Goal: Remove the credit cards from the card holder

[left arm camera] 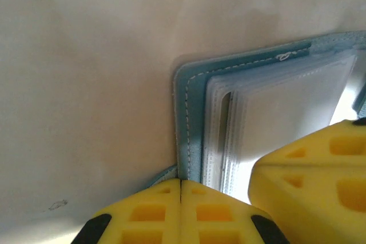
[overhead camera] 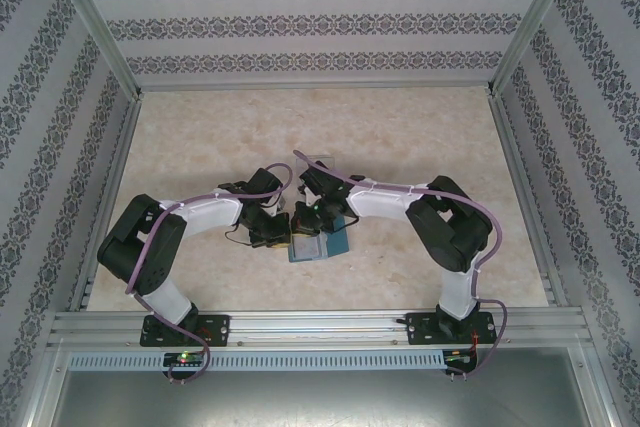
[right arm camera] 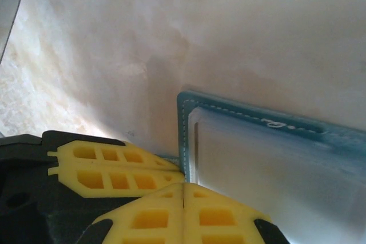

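No words, numbers or brand names are showing clearly enough to read. A pale mark (left arm camera: 281,56) is sitting on the stitched rim of the card holder (left arm camera: 191,118) in both wrist views. It is appearing only as a blurred squiggle, so it cannot be read.

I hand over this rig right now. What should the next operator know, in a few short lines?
Left hand: shut, at the left edge of the card holder. I cannot confirm that it grips the cover.
Right hand: shut, close beside the left one at the holder's left edge.
Card holder: lies open on the table, clear sleeves facing up.
Done: holder opened.
Left: pull the credit cards out of the sleeves.
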Robot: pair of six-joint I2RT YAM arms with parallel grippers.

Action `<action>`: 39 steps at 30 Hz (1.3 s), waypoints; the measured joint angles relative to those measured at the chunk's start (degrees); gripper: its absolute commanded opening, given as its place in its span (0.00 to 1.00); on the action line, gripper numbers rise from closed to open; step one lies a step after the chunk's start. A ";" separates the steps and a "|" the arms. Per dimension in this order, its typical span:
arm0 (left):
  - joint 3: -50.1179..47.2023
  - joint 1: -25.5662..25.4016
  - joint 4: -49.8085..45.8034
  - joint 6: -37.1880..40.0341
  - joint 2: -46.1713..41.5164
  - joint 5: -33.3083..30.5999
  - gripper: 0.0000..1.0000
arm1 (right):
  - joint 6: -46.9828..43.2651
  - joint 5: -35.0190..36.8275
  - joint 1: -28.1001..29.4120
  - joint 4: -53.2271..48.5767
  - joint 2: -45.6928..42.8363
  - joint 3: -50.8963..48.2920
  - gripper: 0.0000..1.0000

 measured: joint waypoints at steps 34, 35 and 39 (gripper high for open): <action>0.00 0.37 -0.17 0.31 -0.07 0.13 0.04 | -7.98 23.08 3.08 -27.96 -0.24 9.42 0.58; 0.00 0.37 -0.17 0.35 -0.07 0.13 0.04 | -8.09 23.93 3.08 -28.83 -0.24 9.49 0.58; 0.02 0.37 -0.20 0.59 -0.07 0.07 0.04 | -8.74 26.51 3.08 -31.56 -0.24 9.51 0.58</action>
